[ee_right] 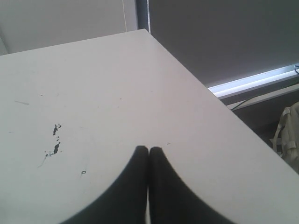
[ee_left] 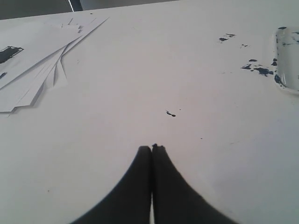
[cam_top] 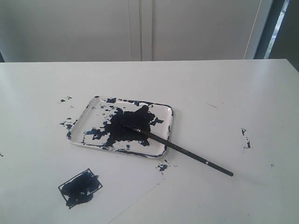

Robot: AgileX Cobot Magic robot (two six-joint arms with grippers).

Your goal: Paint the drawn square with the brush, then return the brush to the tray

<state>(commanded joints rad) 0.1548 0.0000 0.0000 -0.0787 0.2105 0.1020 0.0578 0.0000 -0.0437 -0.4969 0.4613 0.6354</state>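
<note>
The white tray [cam_top: 169, 122], smeared with dark blue-black paint, lies mid-table. The black brush [cam_top: 180, 149] rests with its tip in the tray's paint blotch and its handle sticking out over the tray's front right rim onto the table. The drawn square [cam_top: 80, 187] sits at the front left on paper, its inside smeared dark. Neither arm appears in the exterior view. My left gripper [ee_left: 152, 148] is shut and empty above bare table. My right gripper [ee_right: 148, 149] is shut and empty near the table's edge.
Paint splatters [cam_top: 67, 123] dot the table left of the tray, and more splatters [cam_top: 245, 139] lie to its right. Sheets of white paper [ee_left: 35, 70] are stacked at the far left of the table. The table edge [ee_right: 196, 77] drops off beside the right gripper.
</note>
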